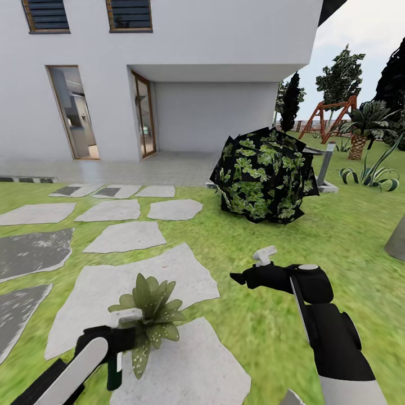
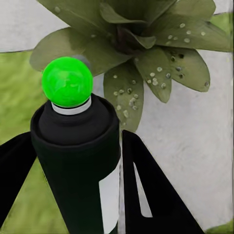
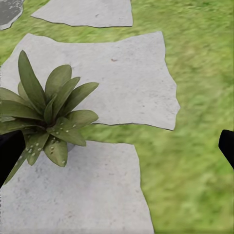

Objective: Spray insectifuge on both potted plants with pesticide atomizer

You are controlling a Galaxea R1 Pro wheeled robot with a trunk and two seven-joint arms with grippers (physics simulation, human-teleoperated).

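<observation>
Matt black atomizer [image 2: 78,161] – glossy green top, rough stepping stones [image 3: 117,78], perhaps waxy leaves [image 2: 146,73]

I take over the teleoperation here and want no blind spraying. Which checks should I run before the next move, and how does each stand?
1. Black spray bottle with green top between the left gripper jaws: ok.
2. Speckled green-leaved potted plant close beside the bottle: ok.
3. Nozzle pointing at the leaves: cannot tell.
4. White specks already on leaves: ok, some; full cover cannot tell.
5. Right gripper apart from the plant, holding nothing: ok.
6. Second potted plant located: not ok.
</observation>
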